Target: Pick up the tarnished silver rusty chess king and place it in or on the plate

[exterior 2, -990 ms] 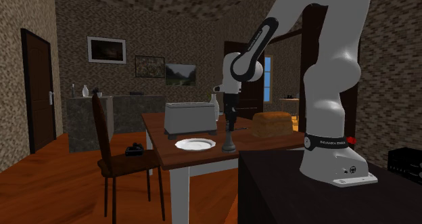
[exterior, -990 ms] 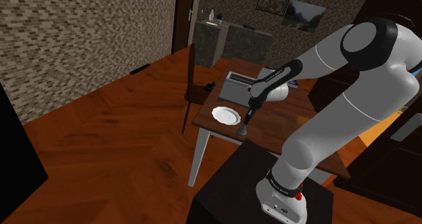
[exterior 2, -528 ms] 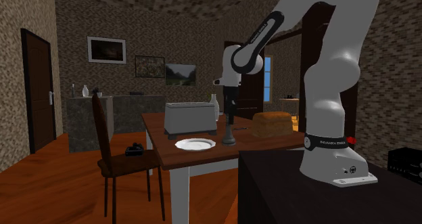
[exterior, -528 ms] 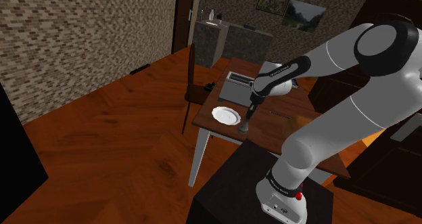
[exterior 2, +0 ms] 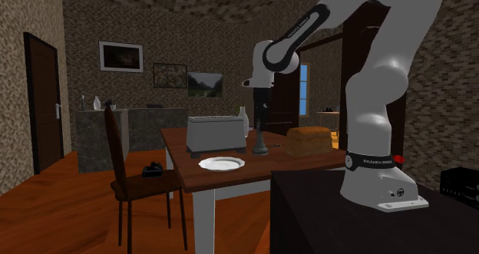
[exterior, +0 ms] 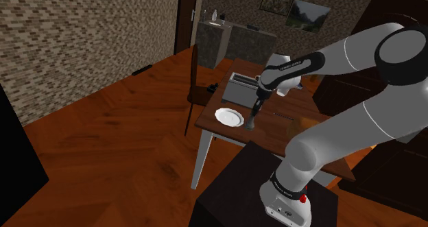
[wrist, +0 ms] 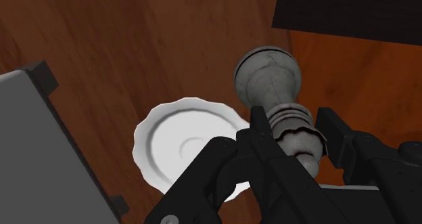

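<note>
The grey, worn chess king [wrist: 274,80] hangs clasped between my black fingers [wrist: 260,131], base pointing away from the hand. My gripper [exterior: 255,113] is shut on its top and holds the king [exterior: 252,123] clear above the wooden table [exterior: 278,133], just beside the white scalloped plate [exterior: 229,116] on the shoulder view's right. In the second exterior view the gripper [exterior 2: 259,130] carries the king [exterior 2: 260,145] above and to the right of the plate [exterior 2: 221,163]. The wrist view has the plate [wrist: 182,145] below, beside the king.
A grey toaster [exterior: 241,87] stands behind the plate, and shows as a toaster [exterior 2: 215,133] in the second exterior view. A loaf of bread [exterior 2: 311,140] lies on the table's right there. A wooden chair [exterior 2: 123,156] stands at the table's left side. The black stand [exterior: 233,191] abuts the near edge.
The gripper has risen with the king in it, lifting it off the table; it has drifted slightly toward the toaster. The plate has not moved.
</note>
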